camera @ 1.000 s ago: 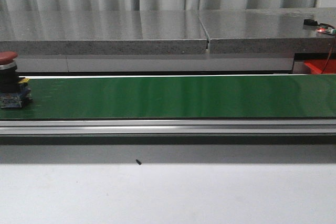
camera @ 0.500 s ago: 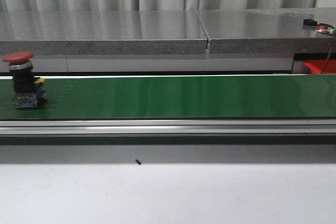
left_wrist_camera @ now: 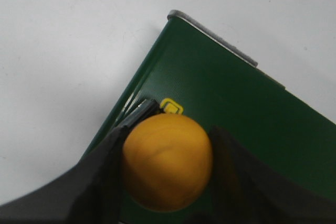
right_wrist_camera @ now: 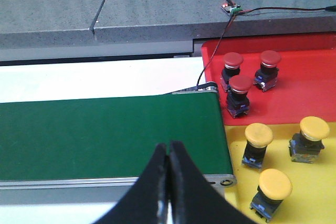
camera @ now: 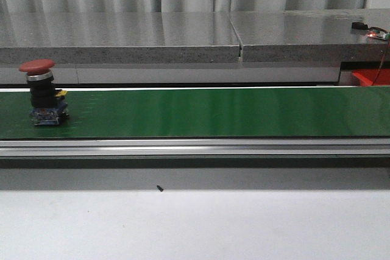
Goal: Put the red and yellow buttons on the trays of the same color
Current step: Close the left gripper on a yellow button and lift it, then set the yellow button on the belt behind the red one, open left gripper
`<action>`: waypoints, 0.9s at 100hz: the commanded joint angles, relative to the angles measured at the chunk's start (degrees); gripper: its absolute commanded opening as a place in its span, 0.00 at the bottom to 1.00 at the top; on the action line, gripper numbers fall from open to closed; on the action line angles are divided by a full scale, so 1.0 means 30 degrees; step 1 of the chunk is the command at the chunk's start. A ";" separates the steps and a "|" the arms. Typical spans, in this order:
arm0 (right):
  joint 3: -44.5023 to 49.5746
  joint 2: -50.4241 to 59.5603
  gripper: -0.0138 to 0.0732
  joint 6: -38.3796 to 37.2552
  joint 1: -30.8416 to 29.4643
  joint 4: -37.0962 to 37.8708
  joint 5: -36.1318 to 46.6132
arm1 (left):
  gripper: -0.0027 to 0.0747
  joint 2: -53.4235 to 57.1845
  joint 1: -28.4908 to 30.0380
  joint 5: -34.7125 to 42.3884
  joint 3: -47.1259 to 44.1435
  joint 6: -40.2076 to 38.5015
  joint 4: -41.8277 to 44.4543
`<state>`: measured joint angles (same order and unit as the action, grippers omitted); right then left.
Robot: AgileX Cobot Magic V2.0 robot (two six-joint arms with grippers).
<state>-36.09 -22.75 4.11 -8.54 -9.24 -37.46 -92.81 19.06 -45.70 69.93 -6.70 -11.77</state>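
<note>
A red button (camera: 41, 92) with a black and blue base stands upright at the left end of the green conveyor belt (camera: 213, 112). Neither gripper shows in the front view. My left gripper (left_wrist_camera: 168, 135) is shut on a yellow button (left_wrist_camera: 167, 163), its dark fingers pressed against both sides of the cap, above a corner of the belt (left_wrist_camera: 236, 108). My right gripper (right_wrist_camera: 169, 146) is shut and empty above the other belt end (right_wrist_camera: 105, 135), beside the red tray (right_wrist_camera: 310, 90) and the yellow tray (right_wrist_camera: 320, 192).
Three red buttons (right_wrist_camera: 240, 94) stand on the red tray and three yellow buttons (right_wrist_camera: 258, 142) on the yellow tray. A grey stone ledge (camera: 183, 38) runs behind the belt, with a small wired board (right_wrist_camera: 231, 8) on it. An aluminium rail (camera: 195, 145) edges the belt's front.
The red button has travelled to the right along the belt, from the frame's left edge to well inside it. Nothing else in the front view has moved.
</note>
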 commanded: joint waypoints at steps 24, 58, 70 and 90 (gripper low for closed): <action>-0.0450 -0.0098 0.08 0.0180 -0.0003 -0.0162 0.1367 | 0.34 0.0922 -0.0147 0.0351 0.0016 0.0053 -0.0479; -0.0450 -0.0098 0.08 0.0180 -0.0003 -0.0162 0.1367 | 0.65 0.0966 -0.0147 -0.0050 0.0016 0.0053 -0.0479; -0.0450 -0.0098 0.08 0.0180 -0.0003 -0.0162 0.1367 | 0.65 0.1385 -0.0147 -0.0014 0.0016 0.0053 -0.0479; -0.0450 -0.0098 0.08 0.0180 -0.0003 -0.0162 0.1367 | 0.65 0.2901 -0.0147 0.0148 0.0016 0.1155 -0.0439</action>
<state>-36.09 -22.75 4.11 -8.54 -9.24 -37.46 -88.43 19.06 -47.25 68.50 -5.11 -12.12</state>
